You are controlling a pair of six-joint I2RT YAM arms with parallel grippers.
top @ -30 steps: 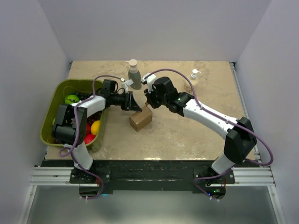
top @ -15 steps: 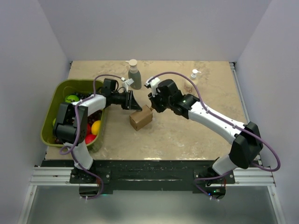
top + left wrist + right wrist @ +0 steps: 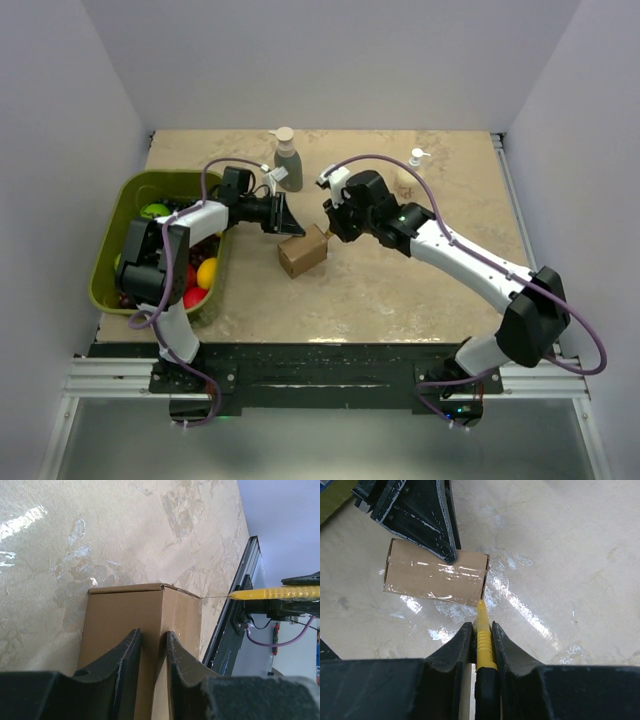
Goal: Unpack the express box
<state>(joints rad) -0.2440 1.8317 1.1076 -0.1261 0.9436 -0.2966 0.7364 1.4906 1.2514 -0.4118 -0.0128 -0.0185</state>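
Observation:
The express box (image 3: 303,254) is a small brown carton lying mid-table, its top taped over (image 3: 435,575). My left gripper (image 3: 288,226) reaches in from the bin side. Its jaws are nearly closed over the box's far top edge (image 3: 125,615), one finger (image 3: 131,650) on each side of that edge. My right gripper (image 3: 333,228) is shut on a yellow cutter (image 3: 483,640). The cutter's tip touches the box's far right corner. In the left wrist view the cutter (image 3: 270,593) comes in from the right, its thin blade meeting the box's corner.
A green bin (image 3: 120,215) at the left holds coloured balls, one of them yellow (image 3: 205,272). A grey pump bottle (image 3: 288,165) stands behind the box and a clear one (image 3: 414,165) at the back right. The table's metal rail (image 3: 235,605) lies past the box.
The right arm's elbow has swung out to the right and its gripper has shifted slightly right with the cutter. The left jaws have narrowed a little. The box has stayed put.

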